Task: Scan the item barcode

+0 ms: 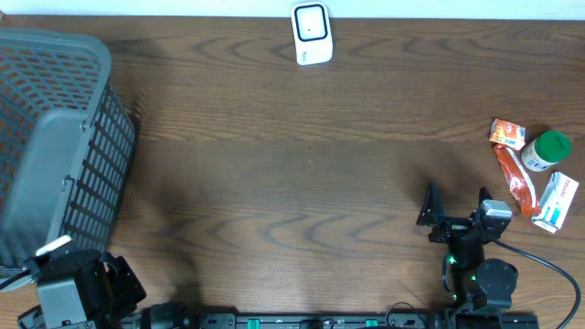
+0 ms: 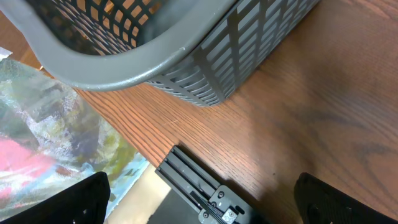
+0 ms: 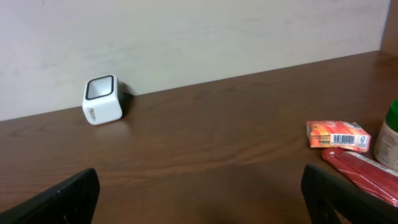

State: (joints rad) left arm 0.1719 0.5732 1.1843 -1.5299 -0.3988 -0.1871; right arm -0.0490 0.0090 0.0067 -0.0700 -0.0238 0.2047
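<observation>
Right gripper point(image 1: 455, 208) spread wide, empty; scanner point(image 1: 312, 34) at twelve o'clock. Left gripper point(image 2: 202, 196) spread too; basket point(image 1: 55, 137) at nine o'clock.

A mock shop checkout: wooden table point(image 1: 302, 183) with a barcode scanner point(image 1: 312, 34), shopping basket point(image 1: 55, 137) and packaged goods point(image 1: 516, 178).

Table point(image 1: 302, 174) dark wood grain, matt; basket point(image 1: 101, 155) grey plastic lattice; scanner point(image 1: 312, 34) white plastic, seemingly glossy

Dark wood-grain table point(image 1: 274, 183) w/ plain off-white wall point(image 3: 186, 37) at far edge.
</observation>
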